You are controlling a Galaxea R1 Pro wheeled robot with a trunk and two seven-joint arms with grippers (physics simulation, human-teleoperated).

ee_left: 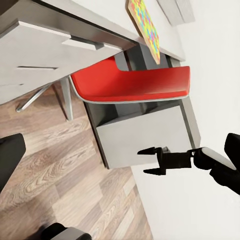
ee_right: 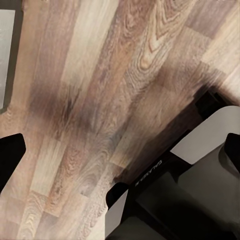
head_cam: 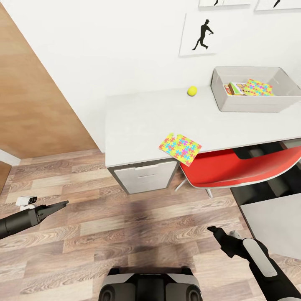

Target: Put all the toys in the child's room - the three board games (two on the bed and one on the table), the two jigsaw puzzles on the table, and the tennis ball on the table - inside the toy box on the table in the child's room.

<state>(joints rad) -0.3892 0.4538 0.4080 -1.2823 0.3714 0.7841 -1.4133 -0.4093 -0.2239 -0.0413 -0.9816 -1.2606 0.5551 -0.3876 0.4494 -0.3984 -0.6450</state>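
A yellow tennis ball (head_cam: 192, 90) lies on the pale grey table (head_cam: 138, 121) near the wall. A colourful jigsaw puzzle (head_cam: 180, 148) (ee_left: 145, 25) rests flat at the table's front edge, one corner overhanging. The grey toy box (head_cam: 251, 103) stands at the table's right end and holds a board game (head_cam: 236, 88) and a second jigsaw puzzle (head_cam: 258, 88). My left gripper (head_cam: 63, 204) hovers low over the floor, left of the table, open and empty. My right gripper (head_cam: 212, 229) (ee_left: 145, 161) hangs over the floor in front of the chair, open and empty.
A red chair (head_cam: 242, 167) (ee_left: 135, 85) is tucked under the table below the puzzle. Drawers (head_cam: 144, 177) sit under the table's left end. A wooden door (head_cam: 37, 96) stands at the left, and my own base (head_cam: 150, 286) (ee_right: 190, 200) is on the wood floor.
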